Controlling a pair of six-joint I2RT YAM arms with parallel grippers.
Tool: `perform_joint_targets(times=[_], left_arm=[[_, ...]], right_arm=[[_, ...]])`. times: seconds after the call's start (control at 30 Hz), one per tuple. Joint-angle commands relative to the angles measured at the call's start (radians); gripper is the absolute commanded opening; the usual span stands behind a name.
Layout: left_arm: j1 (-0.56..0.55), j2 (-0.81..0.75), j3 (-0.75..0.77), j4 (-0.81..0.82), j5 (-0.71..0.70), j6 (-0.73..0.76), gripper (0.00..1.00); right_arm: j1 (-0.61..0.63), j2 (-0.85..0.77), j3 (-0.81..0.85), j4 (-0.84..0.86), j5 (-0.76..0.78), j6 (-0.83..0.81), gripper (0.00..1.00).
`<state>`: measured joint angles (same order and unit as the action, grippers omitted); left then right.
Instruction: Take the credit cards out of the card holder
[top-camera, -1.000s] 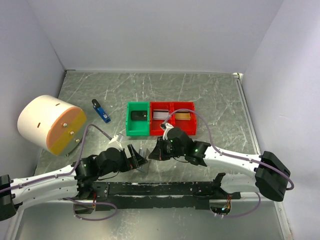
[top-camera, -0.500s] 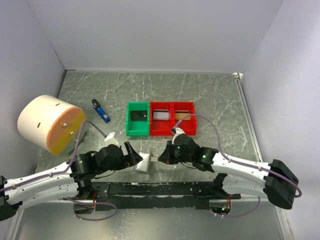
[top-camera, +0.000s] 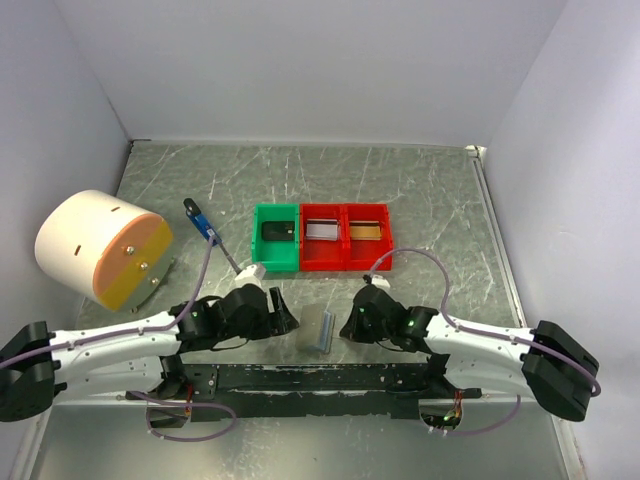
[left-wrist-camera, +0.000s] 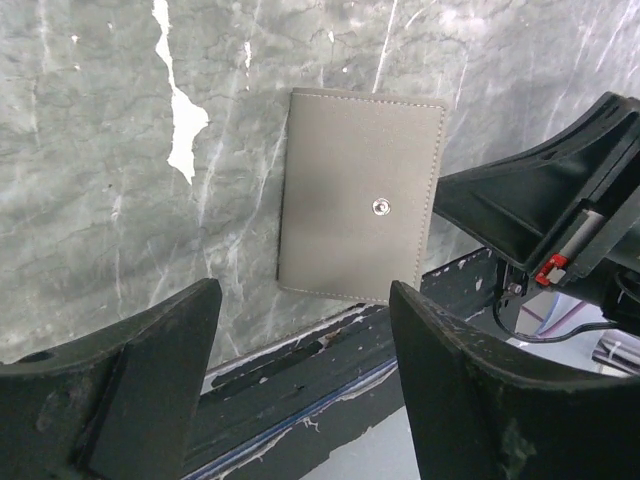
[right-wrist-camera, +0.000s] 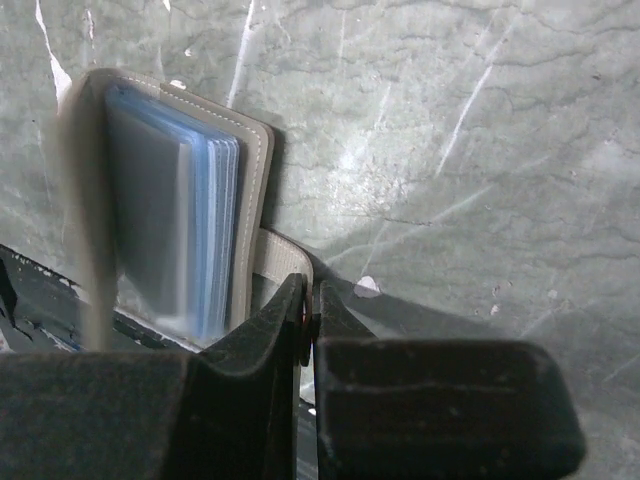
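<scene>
Grey strap of the card holder (right-wrist-camera: 150, 200) is clamped in my right tool (right-wrist-camera: 308, 318), fingers fully together on it. The holder sits between both tools near the front edge of the bench (top-camera: 420, 190), lying on its back as far as I can tell, cover ajar. Left tool (top-camera: 287, 320) is spread wide, gripping nothing, just beside the holder's outer face, not touching. Inside I see a stack of bluish sleeves or cards (right-wrist-camera: 215, 230), so it's not emptied. Further out, the green tray (top-camera: 257, 240) and two red trays (top-camera: 322, 266) each hold a card-like piece. My read: partly unloaded, the rest left to pull.
</scene>
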<state>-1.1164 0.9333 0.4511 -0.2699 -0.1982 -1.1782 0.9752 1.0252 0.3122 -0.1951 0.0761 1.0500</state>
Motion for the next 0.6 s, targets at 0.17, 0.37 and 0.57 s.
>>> perform_joint_targets(times=[0.17,0.37,0.57], left_arm=[[-0.006,0.007,0.081,0.020,-0.007,0.007,0.81],[-0.007,-0.113,0.067,-0.085,-0.081,-0.031,0.83],[-0.007,-0.183,0.058,-0.137,-0.102,-0.053,0.83]], right_arm=[[-0.003,-0.055,0.070,-0.022,0.011,-0.089,0.03],[-0.001,-0.064,0.181,0.089,-0.190,-0.165,0.04],[0.004,0.099,0.272,0.131,-0.294,-0.213,0.04]])
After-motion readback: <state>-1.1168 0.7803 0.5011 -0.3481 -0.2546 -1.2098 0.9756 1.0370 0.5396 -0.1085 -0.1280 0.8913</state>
